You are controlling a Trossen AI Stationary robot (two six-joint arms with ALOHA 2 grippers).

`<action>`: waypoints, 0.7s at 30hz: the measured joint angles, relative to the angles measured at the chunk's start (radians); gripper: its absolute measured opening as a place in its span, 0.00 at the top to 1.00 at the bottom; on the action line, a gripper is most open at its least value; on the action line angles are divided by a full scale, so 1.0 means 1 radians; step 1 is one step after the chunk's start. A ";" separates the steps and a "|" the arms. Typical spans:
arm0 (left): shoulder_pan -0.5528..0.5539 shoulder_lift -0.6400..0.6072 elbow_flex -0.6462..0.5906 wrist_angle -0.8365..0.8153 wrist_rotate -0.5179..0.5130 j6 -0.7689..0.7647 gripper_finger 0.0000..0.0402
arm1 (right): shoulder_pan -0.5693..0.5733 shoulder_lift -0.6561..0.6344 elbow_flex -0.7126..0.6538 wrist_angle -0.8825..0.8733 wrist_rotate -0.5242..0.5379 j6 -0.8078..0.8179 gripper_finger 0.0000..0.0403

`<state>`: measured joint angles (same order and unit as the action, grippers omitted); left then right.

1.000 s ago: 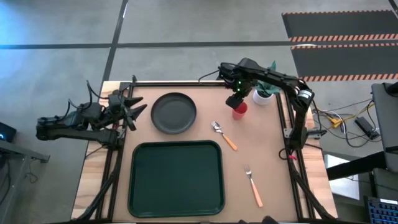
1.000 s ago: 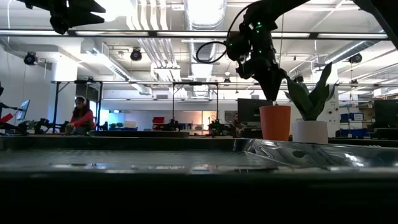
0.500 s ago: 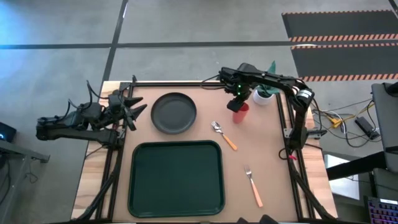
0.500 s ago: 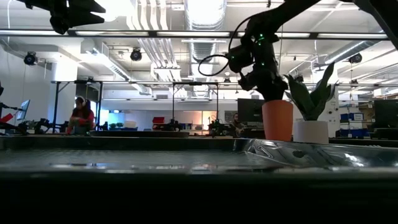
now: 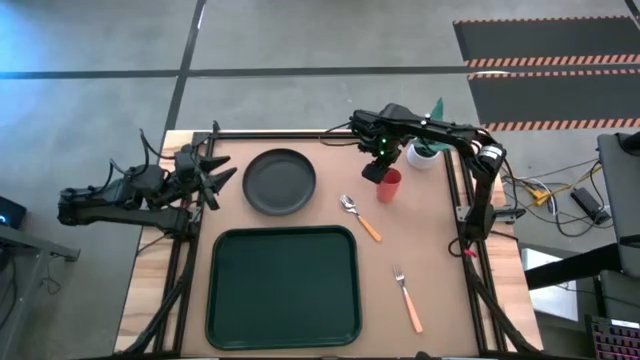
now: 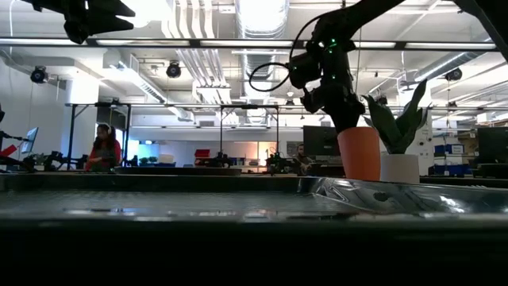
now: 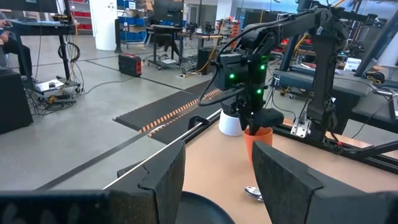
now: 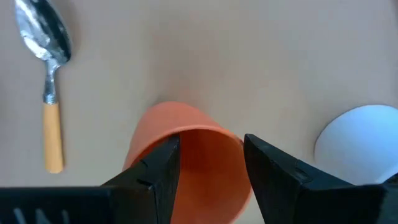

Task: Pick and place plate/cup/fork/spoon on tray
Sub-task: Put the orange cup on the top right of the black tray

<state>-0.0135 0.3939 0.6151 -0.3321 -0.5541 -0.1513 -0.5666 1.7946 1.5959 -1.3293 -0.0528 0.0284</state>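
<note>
My right gripper (image 8: 208, 155) straddles the cup's rim: light, rigid, likely slippery; left gripper (image 7: 217, 180) waits spread.

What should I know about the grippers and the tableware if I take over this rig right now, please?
Right gripper: jaws part open astride the rim of the red cup, which is tilted, near the white plant pot at the far right of the table.
Left gripper: jaws open, holding nothing, waiting at the table's left edge beside the plate.
Spoon lies between plate and cup; fork lies right of the tray.
Done: nothing yet. The tray holds nothing.
Left: carry the cup to the tray, then the plate, spoon and fork.
</note>
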 joint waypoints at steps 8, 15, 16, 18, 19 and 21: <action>0.000 0.000 0.000 0.000 0.000 0.000 0.58 | 0.043 -0.041 0.000 -0.006 0.000 0.010 0.59; 0.000 0.000 0.000 0.000 0.000 -0.001 0.58 | 0.045 -0.081 0.000 -0.057 0.000 0.045 0.59; 0.000 0.000 0.000 0.000 0.000 -0.001 0.58 | 0.047 -0.084 0.000 -0.071 0.000 0.042 0.59; 0.000 0.000 -0.001 0.000 0.000 -0.002 0.58 | 0.050 -0.087 -0.002 -0.094 0.000 0.041 0.59; 0.000 0.000 -0.002 0.000 0.000 -0.002 0.58 | 0.050 -0.087 -0.003 -0.100 0.000 0.041 0.59; 0.000 0.000 -0.003 0.000 0.000 -0.002 0.58 | 0.050 -0.087 -0.009 -0.100 0.000 0.040 0.59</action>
<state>-0.0135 0.3943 0.6120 -0.3325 -0.5541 -0.1532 -0.5167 1.7077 1.5869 -1.4293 -0.0531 0.0680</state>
